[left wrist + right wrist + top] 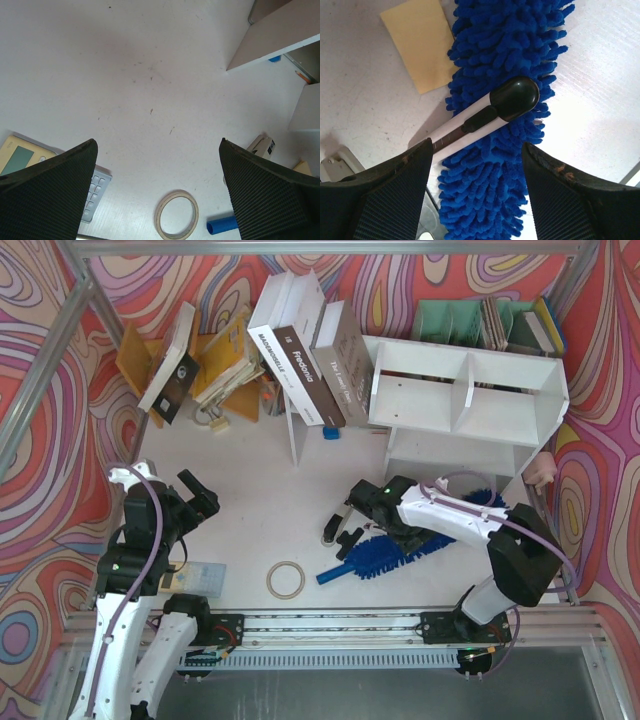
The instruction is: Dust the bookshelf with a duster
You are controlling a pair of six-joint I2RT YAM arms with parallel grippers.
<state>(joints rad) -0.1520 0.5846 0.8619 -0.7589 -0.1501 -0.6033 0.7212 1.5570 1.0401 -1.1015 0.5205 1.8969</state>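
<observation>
Both left tool (157, 145) and right tool (476, 145) gape; right wrist alone shows black-capped stick (485, 112) atop the duster (505, 50).

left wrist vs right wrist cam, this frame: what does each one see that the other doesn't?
Left wrist only: a tape ring, a calculator and the foot of a white panel.
Right wrist only: the duster, seen by its fluffy head, a black-ended tool lying over it, and a yellow card.
Shared: the white table and the duster itself, though the left wrist catches only its blue handle tip. Each view shows its own open fingers: left end effector, right end effector.
</observation>
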